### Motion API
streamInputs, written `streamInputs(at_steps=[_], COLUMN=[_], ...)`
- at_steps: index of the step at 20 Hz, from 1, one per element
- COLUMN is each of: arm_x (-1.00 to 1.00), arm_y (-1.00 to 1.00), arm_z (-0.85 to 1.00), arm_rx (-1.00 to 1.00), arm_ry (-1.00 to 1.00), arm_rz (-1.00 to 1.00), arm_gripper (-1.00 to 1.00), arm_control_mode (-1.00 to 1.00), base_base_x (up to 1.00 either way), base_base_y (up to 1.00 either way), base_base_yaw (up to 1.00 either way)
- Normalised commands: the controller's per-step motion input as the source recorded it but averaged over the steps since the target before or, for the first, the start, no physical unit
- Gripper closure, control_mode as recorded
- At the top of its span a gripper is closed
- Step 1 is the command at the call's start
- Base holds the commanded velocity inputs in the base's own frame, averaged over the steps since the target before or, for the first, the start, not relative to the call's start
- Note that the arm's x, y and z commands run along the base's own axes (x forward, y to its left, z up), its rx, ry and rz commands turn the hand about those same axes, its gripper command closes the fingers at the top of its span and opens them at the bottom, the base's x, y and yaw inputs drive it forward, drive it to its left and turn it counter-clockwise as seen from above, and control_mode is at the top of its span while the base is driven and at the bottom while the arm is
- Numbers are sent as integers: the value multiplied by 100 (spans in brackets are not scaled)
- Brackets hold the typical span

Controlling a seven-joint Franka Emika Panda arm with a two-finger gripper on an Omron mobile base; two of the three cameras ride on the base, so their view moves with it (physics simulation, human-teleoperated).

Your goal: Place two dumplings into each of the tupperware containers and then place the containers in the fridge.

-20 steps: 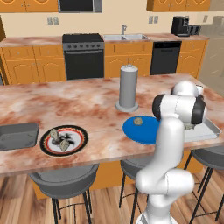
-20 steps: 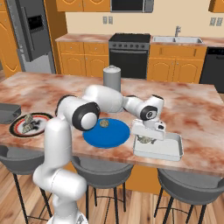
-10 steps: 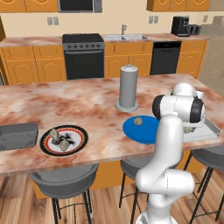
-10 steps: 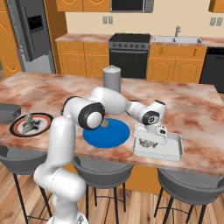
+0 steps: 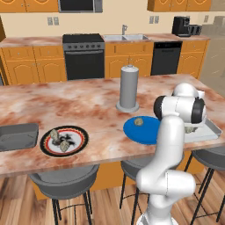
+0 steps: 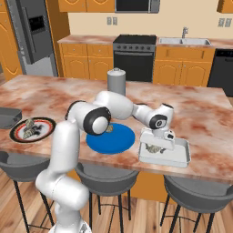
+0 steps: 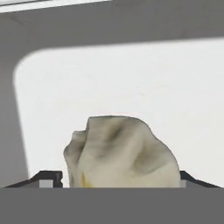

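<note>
Since a second ago your hand has gone down into the pale tupperware container at the counter's near right edge and now stands spread around a dumpling, probably releasing it; another waits on the blue plate.

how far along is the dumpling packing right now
Early. In hand: the gripper hangs over the pale container with one dumpling between its spread fingers, right over the tray floor. Left: one dumpling on the blue plate, two on the black-red rimmed plate, the dark grey container still unfilled, and both containers still need to go to the fridge.
</note>
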Motion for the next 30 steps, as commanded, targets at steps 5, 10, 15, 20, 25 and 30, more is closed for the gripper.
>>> streamInputs(at_steps=[5, 10, 15, 20, 25, 30], arm_x=[0, 0, 0, 0, 0, 0], arm_y=[0, -9, 10, 74, 100, 100], arm_z=[3, 43, 45, 22, 9, 12], arm_rx=[0, 1, 0, 0, -1, -7], arm_ry=[0, 0, 0, -4, 0, 0], arm_rz=[0, -2, 0, 0, 0, 0], arm_gripper=[-100, -100, -100, -100, -100, -100], arm_control_mode=[-100, -100, -100, -100, -100, -100], base_base_x=[0, 0, 0, 0, 0, 0], base_base_y=[0, 0, 0, 0, 0, 0], base_base_yaw=[0, 0, 0, 0, 0, 0])
